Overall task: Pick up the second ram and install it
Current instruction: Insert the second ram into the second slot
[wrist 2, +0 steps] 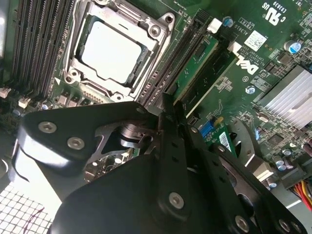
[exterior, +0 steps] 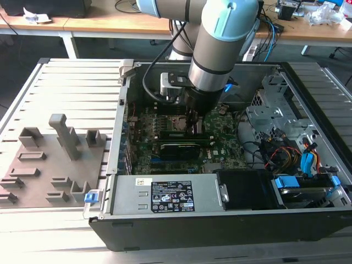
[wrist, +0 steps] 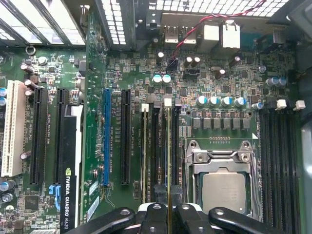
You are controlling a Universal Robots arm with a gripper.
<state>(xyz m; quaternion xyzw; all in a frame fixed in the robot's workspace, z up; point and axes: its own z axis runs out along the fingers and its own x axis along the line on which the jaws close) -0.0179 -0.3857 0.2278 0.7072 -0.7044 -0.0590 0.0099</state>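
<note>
The motherboard (wrist: pixel 214 78) is green, with one blue slot (wrist: pixel 106 136) and one white slot (wrist: pixel 9 129) among black ones. The holder blocks (exterior: pixel 66 135) are grey. The robot arm (exterior: pixel 220 44) is grey with pale blue caps. The end effector (wrist 2: pixel 165 146) is black.

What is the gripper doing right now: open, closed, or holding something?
Gripper: closed on the second ram, held edge-on over the memory slots beside the CPU socket.

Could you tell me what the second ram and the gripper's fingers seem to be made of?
The second ram: apparently green circuit-board laminate, seen edge-on, its edge gold-coloured. The fingers of the gripper: matte black, fastened with silver screws, probably metal or hard plastic.
</note>
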